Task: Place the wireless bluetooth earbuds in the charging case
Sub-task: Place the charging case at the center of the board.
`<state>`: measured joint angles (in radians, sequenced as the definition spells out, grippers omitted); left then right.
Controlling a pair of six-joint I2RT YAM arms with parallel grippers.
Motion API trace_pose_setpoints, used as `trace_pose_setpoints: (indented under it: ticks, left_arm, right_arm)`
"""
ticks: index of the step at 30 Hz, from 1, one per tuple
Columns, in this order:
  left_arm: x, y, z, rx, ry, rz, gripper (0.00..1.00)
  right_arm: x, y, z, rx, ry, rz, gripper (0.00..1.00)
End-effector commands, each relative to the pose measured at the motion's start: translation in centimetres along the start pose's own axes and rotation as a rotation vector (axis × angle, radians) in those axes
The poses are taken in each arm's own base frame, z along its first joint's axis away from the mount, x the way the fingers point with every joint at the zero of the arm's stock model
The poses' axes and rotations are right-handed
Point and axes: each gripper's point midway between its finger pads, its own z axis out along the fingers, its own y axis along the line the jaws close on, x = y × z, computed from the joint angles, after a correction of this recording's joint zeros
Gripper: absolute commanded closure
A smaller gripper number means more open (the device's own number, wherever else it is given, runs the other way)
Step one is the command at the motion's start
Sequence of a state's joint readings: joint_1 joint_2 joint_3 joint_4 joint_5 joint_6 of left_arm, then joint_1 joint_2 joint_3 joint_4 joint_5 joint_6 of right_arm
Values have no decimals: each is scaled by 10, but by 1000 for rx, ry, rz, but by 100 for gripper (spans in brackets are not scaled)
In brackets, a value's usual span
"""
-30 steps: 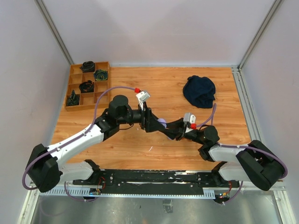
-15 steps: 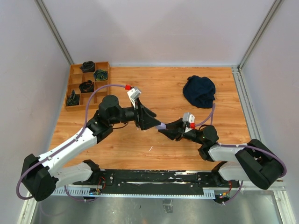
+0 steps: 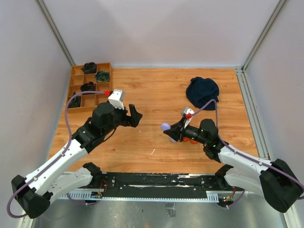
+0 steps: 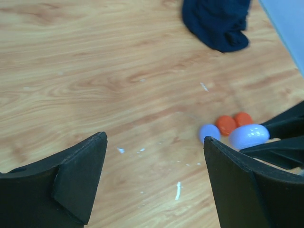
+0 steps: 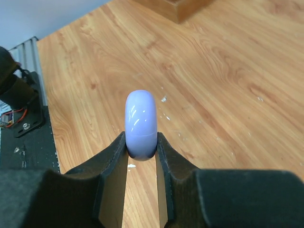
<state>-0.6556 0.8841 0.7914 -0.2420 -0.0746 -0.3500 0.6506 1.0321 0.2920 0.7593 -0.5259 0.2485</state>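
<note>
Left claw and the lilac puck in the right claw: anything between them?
Nothing. The top view shows only bare wooden table between the open left claw and the lilac puck pinched in the right claw.

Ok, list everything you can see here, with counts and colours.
lilac case: one, lilac, held on edge above the table
lilac round piece: one, lilac, on the table beside the orange-red ones
orange-red round pieces: two, orange-red, side by side on the table
cloth: one, dark navy, crumpled, far right
wooden tray: one, brown, far left corner
dark bundles: four, black or dark green, in tray compartments
left gripper: black, open, empty
right gripper: black, shut on the lilac case
</note>
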Motion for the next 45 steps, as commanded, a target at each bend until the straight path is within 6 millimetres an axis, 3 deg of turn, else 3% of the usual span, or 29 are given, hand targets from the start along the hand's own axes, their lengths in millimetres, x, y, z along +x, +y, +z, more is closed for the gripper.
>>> trace_pose_setpoints:
  ticks: [1,8,17,27,36,45]
  left_arm:
    - [-9,53,-21,-264,-58,91,11]
    - [-35,83,-47,-435,-182,158,4]
    - [-35,101,-66,-505,-269,152,1]
    - [-32,110,-68,-528,-278,117,1]
    - [-35,114,-73,-512,-305,88,1]
    - [-43,106,-77,-473,-328,60,1]
  right_arm:
    - [35,-27,-14,179,232,136,96]
    - [49,-30,-8,234,389,302,95]
    - [84,-39,9,297,563,496,95]
    - [119,-48,10,366,666,569,91]
    - [128,-50,8,408,698,585,78]
    - [110,-46,-4,440,677,560,57]
